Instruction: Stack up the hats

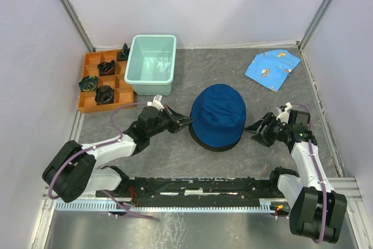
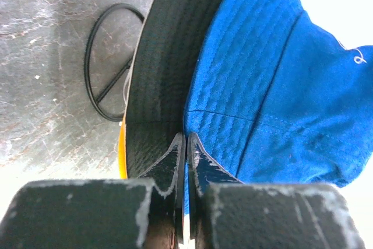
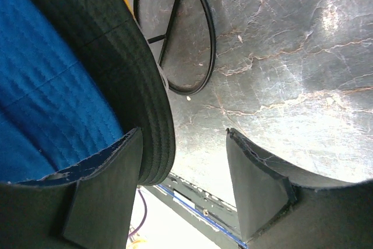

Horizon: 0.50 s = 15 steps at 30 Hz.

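Observation:
The hats form one pile in the middle of the table, with a blue hat (image 1: 218,115) on top. Under it a black hat's brim (image 2: 163,56) shows, and a yellow-orange edge (image 2: 122,150) peeks out below that. My left gripper (image 1: 186,122) sits at the pile's left edge. Its jaws are pressed together with a thin strip of the blue hat's brim (image 2: 233,86) between them. My right gripper (image 1: 257,129) stands open just beside the pile's right edge. In the right wrist view one finger (image 3: 111,179) lies against the blue (image 3: 46,103) and black (image 3: 134,86) fabric, with nothing pinched.
A mint-green tub (image 1: 152,56) stands at the back left, next to an orange divided tray (image 1: 119,83) holding dark rolled items. A light-blue printed cloth (image 1: 272,68) lies flat at the back right. A black ring (image 2: 111,62) lies on the table under the pile.

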### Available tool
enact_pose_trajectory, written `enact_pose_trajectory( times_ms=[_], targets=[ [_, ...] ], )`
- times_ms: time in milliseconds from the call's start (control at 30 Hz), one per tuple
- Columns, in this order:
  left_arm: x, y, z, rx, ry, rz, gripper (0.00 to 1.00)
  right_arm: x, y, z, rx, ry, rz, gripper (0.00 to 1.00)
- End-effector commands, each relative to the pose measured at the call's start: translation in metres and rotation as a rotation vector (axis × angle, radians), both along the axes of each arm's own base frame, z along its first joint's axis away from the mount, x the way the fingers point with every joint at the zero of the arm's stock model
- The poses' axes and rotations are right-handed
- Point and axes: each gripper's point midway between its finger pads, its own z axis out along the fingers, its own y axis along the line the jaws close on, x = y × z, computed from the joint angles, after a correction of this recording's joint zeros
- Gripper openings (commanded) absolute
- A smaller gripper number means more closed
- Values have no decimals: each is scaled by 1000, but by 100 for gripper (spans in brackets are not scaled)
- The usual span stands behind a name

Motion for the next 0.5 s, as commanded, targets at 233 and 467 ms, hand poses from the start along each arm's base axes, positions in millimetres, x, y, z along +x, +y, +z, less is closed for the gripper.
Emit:
enact_pose_trajectory(
  times_ms=[233,467],
  targets=[
    [47,-8,-14,47,-27,-94,3,19,-10,19,-22,-61,-34,66],
    [75,-28,-18,50,-28,-193,3,24,-24,22,-85,-45,-73,66]
  ],
)
